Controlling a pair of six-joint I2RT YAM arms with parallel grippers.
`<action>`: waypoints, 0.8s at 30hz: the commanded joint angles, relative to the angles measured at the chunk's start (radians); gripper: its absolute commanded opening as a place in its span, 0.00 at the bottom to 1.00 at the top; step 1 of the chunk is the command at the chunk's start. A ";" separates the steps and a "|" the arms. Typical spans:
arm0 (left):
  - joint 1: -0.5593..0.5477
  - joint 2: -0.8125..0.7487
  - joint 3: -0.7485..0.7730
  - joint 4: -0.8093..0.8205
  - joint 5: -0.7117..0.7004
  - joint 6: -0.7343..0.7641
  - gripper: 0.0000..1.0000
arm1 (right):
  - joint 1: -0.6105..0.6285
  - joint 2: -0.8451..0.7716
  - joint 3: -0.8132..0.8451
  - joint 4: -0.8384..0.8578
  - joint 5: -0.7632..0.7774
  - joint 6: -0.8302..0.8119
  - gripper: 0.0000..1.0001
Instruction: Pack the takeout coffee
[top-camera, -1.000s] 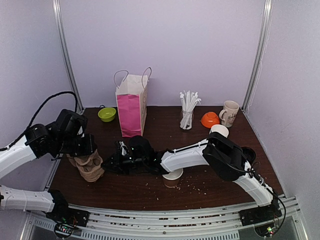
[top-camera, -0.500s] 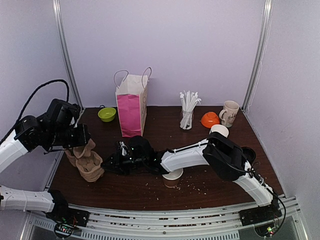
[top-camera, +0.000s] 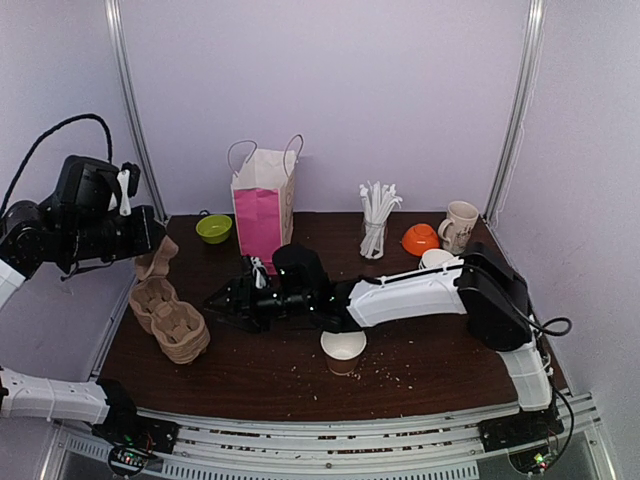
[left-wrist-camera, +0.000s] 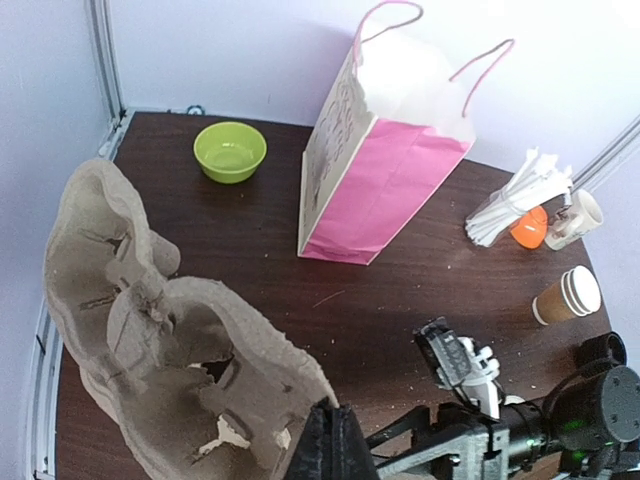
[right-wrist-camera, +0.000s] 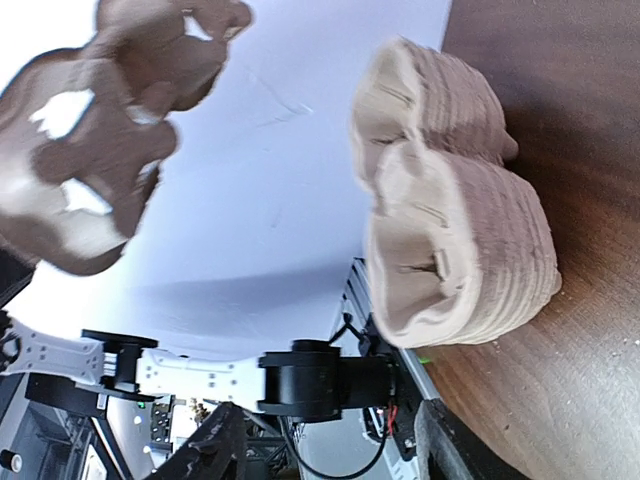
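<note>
**While One Tray Hung in the Air, Both Cups Sat on the Table**

As the left pincer (left-wrist-camera: 328, 445) stood pressed together on the edge of a cardboard cup tray (left-wrist-camera: 170, 340), it held that tray tilted above the left side of the table (top-camera: 420, 385). A stack of more trays (top-camera: 172, 325) lay on the wood below it. The right wrist view showed a gap between the held tray and the stack.

The right pincer (top-camera: 218, 300) reached across to the left, well above the table and just right of the stack. Its fingers were spread with nothing between them.

Neither cup was gripped. The near cup (top-camera: 343, 350) stood upright and open-topped at the near middle of the table, just on the near side of the right arm. The far cup (top-camera: 438, 260) stood toward the far right, partly hidden behind that arm. It was close to an orange bowl (top-camera: 420, 238) and a mug (top-camera: 460, 225).

A pink paper bag (top-camera: 262, 212) stood upright at the far middle-left. It had a green bowl (top-camera: 214, 228) to its left and a jar of white sticks (top-camera: 374, 228) to its right.
</note>
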 joint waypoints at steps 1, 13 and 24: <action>-0.004 0.028 0.089 0.043 0.060 0.118 0.00 | -0.035 -0.172 -0.087 -0.071 0.040 -0.097 0.60; -0.225 0.152 0.105 0.151 0.124 0.264 0.00 | -0.221 -0.739 -0.416 -0.591 0.352 -0.500 0.61; -0.314 0.177 0.044 0.190 0.168 0.303 0.00 | -0.260 -0.896 -0.594 -0.599 0.440 -0.536 0.61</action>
